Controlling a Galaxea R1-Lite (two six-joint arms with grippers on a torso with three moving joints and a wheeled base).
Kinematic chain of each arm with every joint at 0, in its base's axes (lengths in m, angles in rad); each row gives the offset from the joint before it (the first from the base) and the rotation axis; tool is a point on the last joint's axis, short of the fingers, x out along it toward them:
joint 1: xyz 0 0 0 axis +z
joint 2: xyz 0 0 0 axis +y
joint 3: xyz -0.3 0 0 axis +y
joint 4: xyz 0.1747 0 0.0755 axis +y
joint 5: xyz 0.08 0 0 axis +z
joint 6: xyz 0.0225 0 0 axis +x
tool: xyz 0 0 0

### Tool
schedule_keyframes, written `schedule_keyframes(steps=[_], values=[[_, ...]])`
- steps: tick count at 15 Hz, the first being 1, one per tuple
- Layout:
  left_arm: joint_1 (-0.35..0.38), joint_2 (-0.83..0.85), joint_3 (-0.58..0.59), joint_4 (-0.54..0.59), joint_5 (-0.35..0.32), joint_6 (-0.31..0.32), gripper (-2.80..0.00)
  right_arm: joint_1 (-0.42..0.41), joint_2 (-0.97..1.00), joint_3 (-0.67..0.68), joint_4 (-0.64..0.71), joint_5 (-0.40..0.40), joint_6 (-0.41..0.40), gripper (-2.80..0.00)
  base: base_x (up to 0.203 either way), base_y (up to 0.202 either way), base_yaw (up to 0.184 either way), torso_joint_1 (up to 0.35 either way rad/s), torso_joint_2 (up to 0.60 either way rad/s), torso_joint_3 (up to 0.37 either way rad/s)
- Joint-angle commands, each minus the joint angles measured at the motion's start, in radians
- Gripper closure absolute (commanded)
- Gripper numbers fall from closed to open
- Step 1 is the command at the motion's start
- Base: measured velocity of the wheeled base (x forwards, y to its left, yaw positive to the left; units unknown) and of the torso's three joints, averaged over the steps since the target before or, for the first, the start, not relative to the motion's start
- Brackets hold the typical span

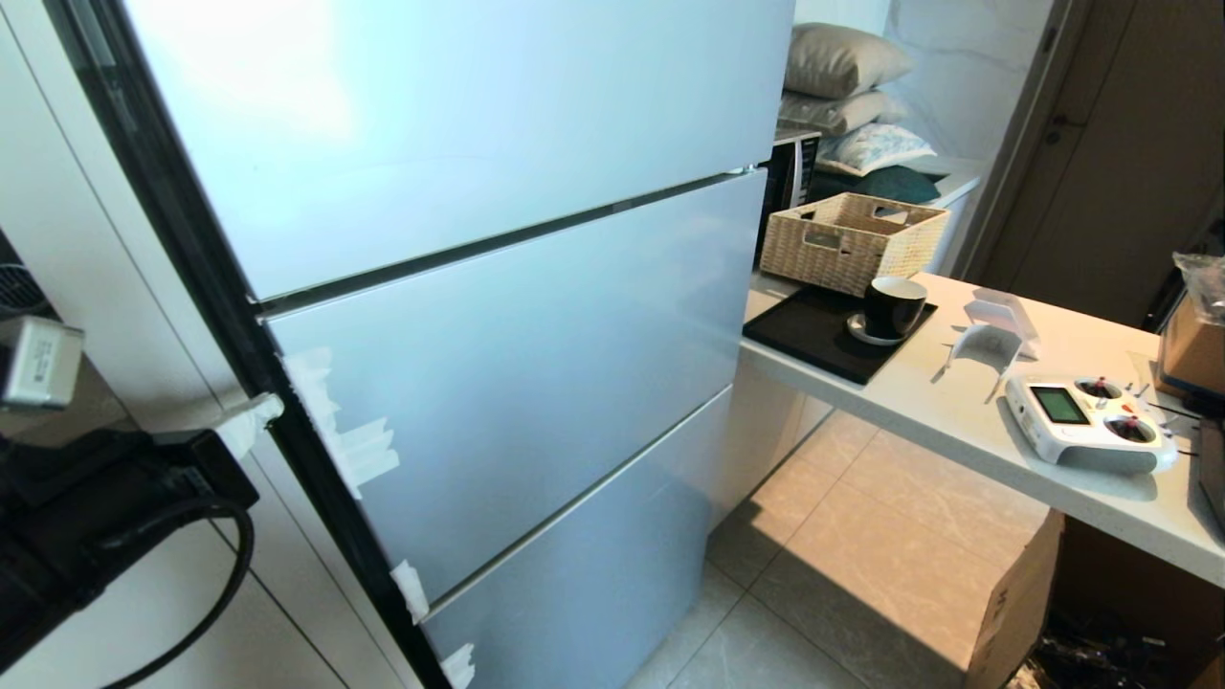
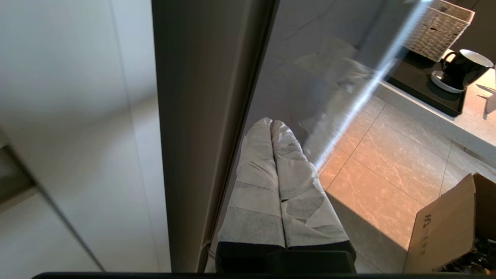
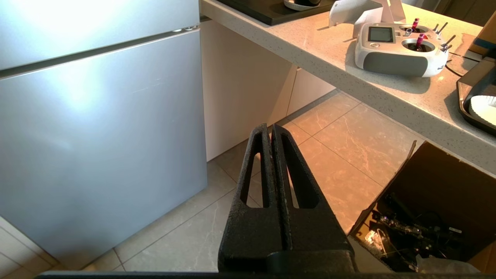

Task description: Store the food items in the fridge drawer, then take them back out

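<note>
Head view shows the pale-blue fridge doors (image 1: 498,316) all shut, so the drawer and the fruit are hidden from sight. At the fridge's left edge, the left gripper (image 2: 271,123) has its white-wrapped fingers (image 2: 255,174) pressed together, holding nothing. High above the floor tiles (image 3: 341,131), the right gripper (image 3: 270,127) is closed and empty too.
</note>
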Motion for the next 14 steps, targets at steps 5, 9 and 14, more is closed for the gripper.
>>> schedule_keyframes(steps=[5, 9, 14], values=[[-0.022, 0.124, 0.002, -0.118, 0.0, -0.017, 0.0, 0.0, 0.002, 0.0, 0.0, 0.0, -0.001, 0.0, 0.0, 0.0, 0.0, 0.0, 0.0, 0.0], [-0.088, 0.103, 0.01, -0.119, 0.003, -0.026, 0.0, 0.0, 0.002, 0.0, 0.0, 0.0, -0.001, 0.0, 0.0, 0.0, 0.0, 0.0, 0.0, 0.0], [-0.171, 0.067, 0.044, -0.119, 0.002, -0.027, 0.0, 0.0, 0.002, 0.0, 0.0, 0.0, -0.001, 0.0, 0.0, 0.0, 0.0, 0.0, 0.0, 0.0]])
